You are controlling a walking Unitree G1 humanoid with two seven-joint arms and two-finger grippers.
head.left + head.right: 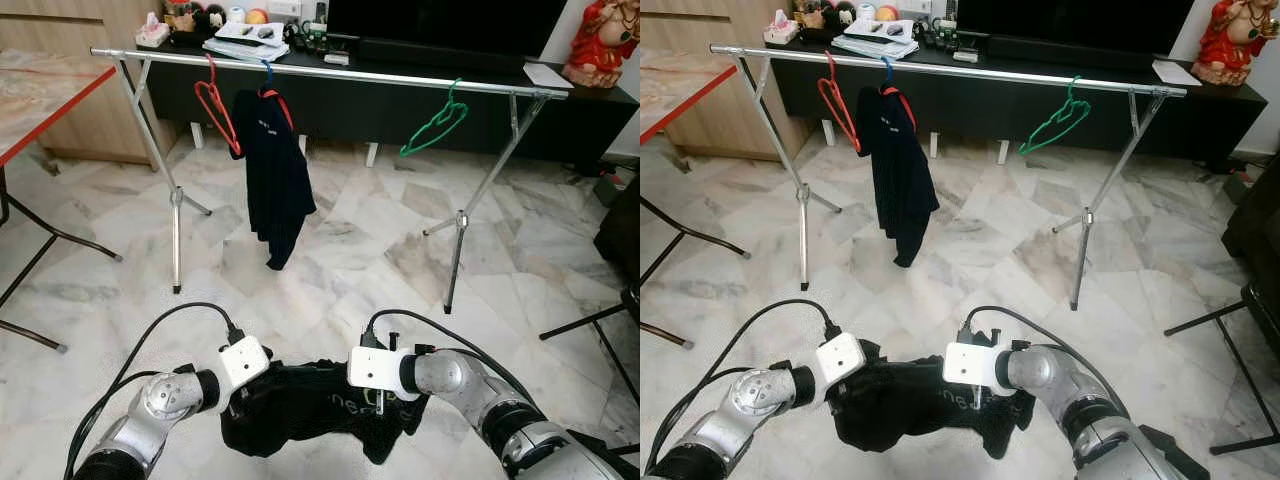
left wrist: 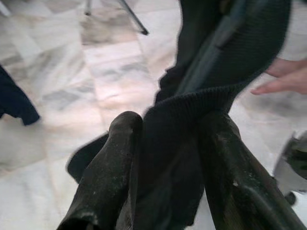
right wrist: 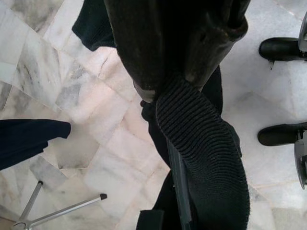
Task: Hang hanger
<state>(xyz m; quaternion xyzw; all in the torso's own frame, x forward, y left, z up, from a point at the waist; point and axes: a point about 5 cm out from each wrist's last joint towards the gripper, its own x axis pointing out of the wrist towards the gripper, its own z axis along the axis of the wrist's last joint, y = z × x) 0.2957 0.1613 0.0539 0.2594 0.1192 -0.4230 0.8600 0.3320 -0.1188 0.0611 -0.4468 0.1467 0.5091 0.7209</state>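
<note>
Low in front of me a black garment (image 1: 310,405) hangs bunched between both grippers, above the marble floor. My left gripper (image 2: 168,143) is open around its ribbed edge. My right gripper (image 3: 168,81) is shut on the ribbed collar (image 3: 201,134). A dark bar (image 3: 177,182), apparently a hanger, runs inside the cloth. Farther ahead stands a silver clothes rail (image 1: 330,70). It carries a bare red hanger (image 1: 215,110), a navy shirt (image 1: 275,180) on a blue hanger, and a bare green hanger (image 1: 435,125).
A black TV console (image 1: 420,100) with clutter stands behind the rail. A red-edged folding table (image 1: 40,100) is at the left and black stand legs (image 1: 590,320) at the right. A person's fingers (image 2: 283,79) are close to the garment. My black feet (image 3: 283,48) are below.
</note>
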